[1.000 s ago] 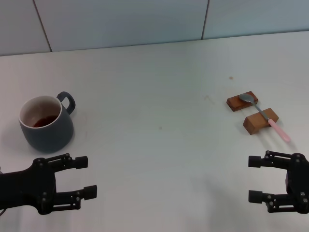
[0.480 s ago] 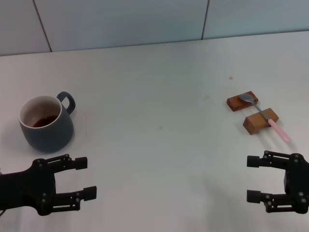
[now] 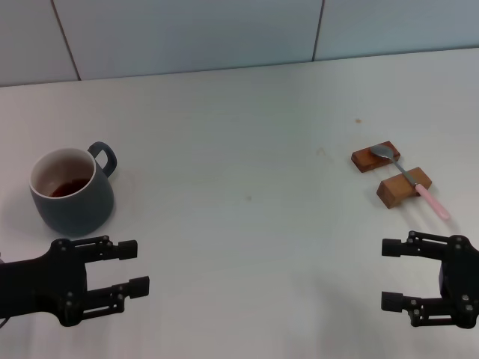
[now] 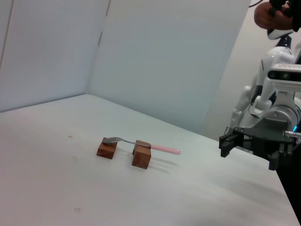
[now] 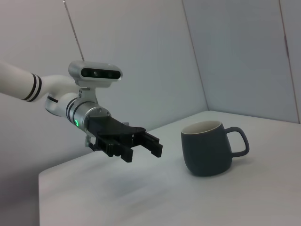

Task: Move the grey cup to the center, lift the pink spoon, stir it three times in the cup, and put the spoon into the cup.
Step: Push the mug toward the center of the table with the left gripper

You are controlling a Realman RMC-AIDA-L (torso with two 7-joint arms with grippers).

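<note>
The grey cup (image 3: pixel 72 191) stands upright at the table's left, its handle pointing back right, brown residue inside; it also shows in the right wrist view (image 5: pixel 208 147). My left gripper (image 3: pixel 133 267) is open and empty, just in front of the cup; it also shows in the right wrist view (image 5: pixel 151 147). The pink spoon (image 3: pixel 412 182) lies across two brown wooden blocks (image 3: pixel 404 188) at the right, bowl on the far block, pink handle sticking toward the front. It also shows in the left wrist view (image 4: pixel 146 145). My right gripper (image 3: pixel 388 274) is open and empty, in front of the spoon.
The white table (image 3: pixel 239 149) meets a pale tiled wall at the back. The second wooden block (image 3: pixel 375 157) sits just behind the first.
My left gripper has crept slightly toward the cup and its fingers have narrowed a little. My right gripper has barely shifted. Cup and spoon have not moved.
</note>
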